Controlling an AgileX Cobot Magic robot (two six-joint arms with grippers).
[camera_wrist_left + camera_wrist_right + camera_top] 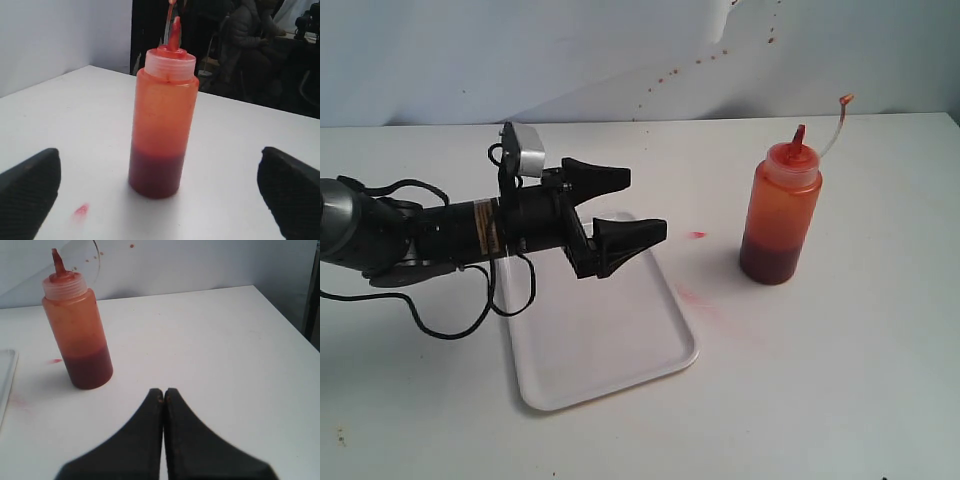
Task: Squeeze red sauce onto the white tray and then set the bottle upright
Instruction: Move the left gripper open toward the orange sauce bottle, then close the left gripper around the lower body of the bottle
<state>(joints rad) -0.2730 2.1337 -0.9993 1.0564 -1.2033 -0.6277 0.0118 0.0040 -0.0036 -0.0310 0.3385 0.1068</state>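
We see a white tabletop [840,380] with the flat white tray [620,350] lying on its left half. The left claw [646,203] hangs over the tray's far right corner, its jaws spread wide and empty, pointing toward the bottle [780,215]. The bottle stands upright on the tabletop to the right of the tray, apart from it, orange above and darker red at the bottom. The right claw [163,392] has its jaws pressed together, with nothing between them. A small red spot [697,235] lies between tray and bottle, and the cap [846,99] sits at the top of its thin tether.
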